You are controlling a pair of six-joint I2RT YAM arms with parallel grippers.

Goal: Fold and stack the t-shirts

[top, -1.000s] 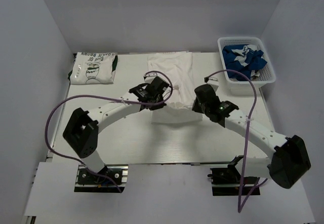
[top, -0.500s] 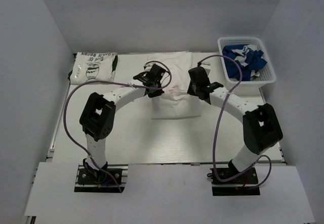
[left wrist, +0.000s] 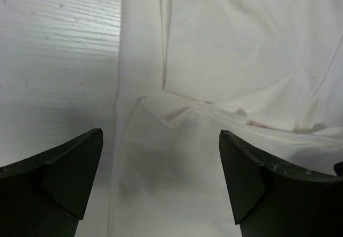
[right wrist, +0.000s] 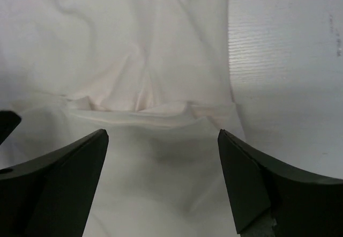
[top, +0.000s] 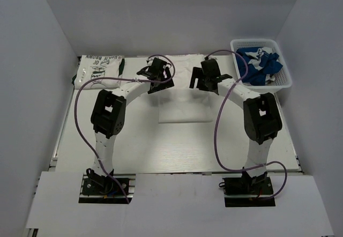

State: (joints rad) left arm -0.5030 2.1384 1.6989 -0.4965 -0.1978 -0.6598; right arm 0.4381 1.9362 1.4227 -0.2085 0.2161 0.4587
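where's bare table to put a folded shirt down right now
Bare table fills the near half, in front of the white shirt, between the left arm and right arm. Narrower strips lie in front of the printed shirt, where a cable loops, and in front of the basket. The back row is crowded.

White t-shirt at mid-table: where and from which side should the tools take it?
The white t-shirt lies flat on the table, so its near edge offers a pinch. Probably take that, tilted in from the near side: left tool at its left corner, right tool at its right.
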